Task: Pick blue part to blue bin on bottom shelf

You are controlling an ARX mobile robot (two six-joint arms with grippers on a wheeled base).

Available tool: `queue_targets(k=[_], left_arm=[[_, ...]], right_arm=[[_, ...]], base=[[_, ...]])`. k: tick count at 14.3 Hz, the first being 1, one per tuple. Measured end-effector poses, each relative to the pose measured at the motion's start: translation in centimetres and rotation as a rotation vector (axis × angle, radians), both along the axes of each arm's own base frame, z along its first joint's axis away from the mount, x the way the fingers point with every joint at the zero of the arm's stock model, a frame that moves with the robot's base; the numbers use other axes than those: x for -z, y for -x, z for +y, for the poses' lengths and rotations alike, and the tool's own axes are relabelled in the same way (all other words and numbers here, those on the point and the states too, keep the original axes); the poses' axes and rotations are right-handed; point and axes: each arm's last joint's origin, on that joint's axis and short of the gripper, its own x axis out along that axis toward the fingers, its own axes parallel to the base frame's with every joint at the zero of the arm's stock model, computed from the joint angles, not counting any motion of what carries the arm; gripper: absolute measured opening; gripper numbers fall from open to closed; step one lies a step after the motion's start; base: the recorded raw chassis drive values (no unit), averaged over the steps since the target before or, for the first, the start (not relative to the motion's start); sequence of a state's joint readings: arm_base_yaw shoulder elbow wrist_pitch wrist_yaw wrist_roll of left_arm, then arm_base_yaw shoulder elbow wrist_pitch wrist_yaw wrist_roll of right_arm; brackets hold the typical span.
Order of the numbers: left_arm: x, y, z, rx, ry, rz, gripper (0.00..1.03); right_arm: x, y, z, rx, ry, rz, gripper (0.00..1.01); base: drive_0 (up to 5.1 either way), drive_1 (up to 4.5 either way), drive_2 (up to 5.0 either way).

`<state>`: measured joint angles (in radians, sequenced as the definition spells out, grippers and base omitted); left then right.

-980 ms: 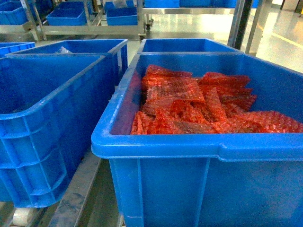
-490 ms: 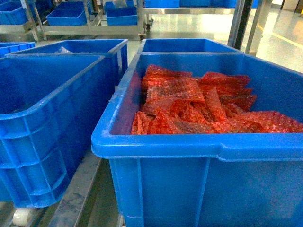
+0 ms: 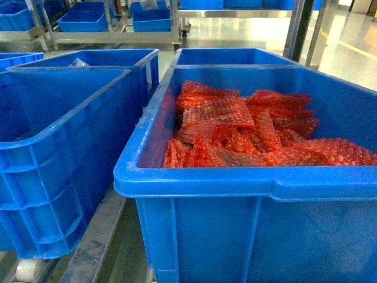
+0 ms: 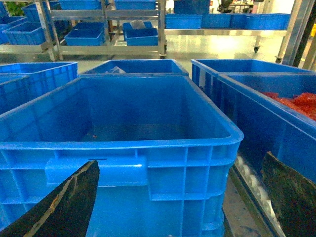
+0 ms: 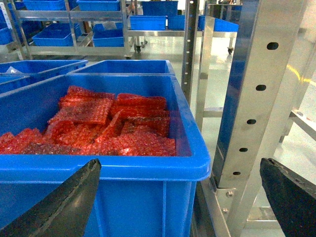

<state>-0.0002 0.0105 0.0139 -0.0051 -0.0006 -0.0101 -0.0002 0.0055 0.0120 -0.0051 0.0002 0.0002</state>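
A: What sits nearest in the head view?

B: A large blue bin (image 3: 253, 194) fills the near right, its rim close to the camera. Inside lies a heap of red bubble-wrap pouches (image 3: 247, 132), overlapping one another and piled toward the middle and right of the bin.

A: And on the left?

B: A second blue crate (image 3: 53, 159) stands just beside it on the near left, with a metal shelf rail (image 3: 97, 236) showing between and below them. The left wrist view looks into that crate (image 4: 123, 148): only a tiny reddish speck shows on its floor. I see no blue part lying in either near bin.

A: The grippers?

B: Neither shows in the head view. The left gripper (image 4: 173, 197) spreads wide, one dark finger (image 4: 64, 202) at the lower left of its view and the other at the lower right, holding nothing. The right gripper (image 5: 177, 197) is likewise spread wide and bare, its finger (image 5: 64, 202) low in front of the pouch bin's near wall (image 5: 113, 197).

A: What stands right of that bin?

B: A metal rack upright (image 5: 256, 98) with a row of holes, just beside the bin's right rim.

A: Farther back?

B: Two more blue bins (image 3: 230, 56) stand behind the near pair. Beyond them, across a shiny floor (image 3: 247, 29), a far rack (image 3: 112, 36) carries smaller blue trays (image 3: 150, 17).
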Motion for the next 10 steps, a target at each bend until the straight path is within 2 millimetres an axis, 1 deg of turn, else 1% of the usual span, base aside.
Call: queue_targets(k=[10], left_arm=[[0.00,0.00,0.00,0.000,0.000,0.000,0.98]], right_arm=[[0.00,0.00,0.00,0.000,0.000,0.000,0.98]], base=[[0.0,0.00,0.0]])
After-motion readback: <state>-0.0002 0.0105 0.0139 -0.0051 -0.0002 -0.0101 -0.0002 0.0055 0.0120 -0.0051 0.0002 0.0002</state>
